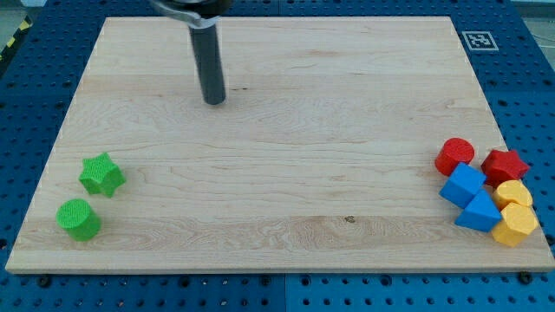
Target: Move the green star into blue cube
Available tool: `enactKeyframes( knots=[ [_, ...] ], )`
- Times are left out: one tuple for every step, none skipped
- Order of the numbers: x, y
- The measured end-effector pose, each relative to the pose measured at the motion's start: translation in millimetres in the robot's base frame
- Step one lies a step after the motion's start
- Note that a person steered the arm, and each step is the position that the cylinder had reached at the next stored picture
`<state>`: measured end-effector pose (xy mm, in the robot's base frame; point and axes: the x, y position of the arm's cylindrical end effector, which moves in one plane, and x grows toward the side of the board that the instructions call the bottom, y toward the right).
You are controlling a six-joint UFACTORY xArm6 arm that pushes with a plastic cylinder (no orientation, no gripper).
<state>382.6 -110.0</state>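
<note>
- My tip (214, 100) rests on the wooden board (277, 191) near the view's top, left of centre, touching no block and holding nothing.
- The green star (101, 174) sits near the view's left edge, just above a green cylinder (79, 218).
- The blue cube (462, 185) lies far across at the view's right, packed among a red cylinder (454, 155), red star (505, 165), blue wedge-like block (479, 212) and two yellow blocks (514, 224).

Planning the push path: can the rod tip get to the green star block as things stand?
Probably yes. My tip sits near the view's top, and only bare wooden board lies between it and the green star block. The green cylinder block sits below the star, off that line.
</note>
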Motion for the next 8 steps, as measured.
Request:
enactKeyframes(
  knots=[
    [14,-34],
    [41,-81],
    [70,-126],
    [107,-145],
    [130,-147],
    [134,-121],
    [134,-92],
    [134,-80]
  ],
)
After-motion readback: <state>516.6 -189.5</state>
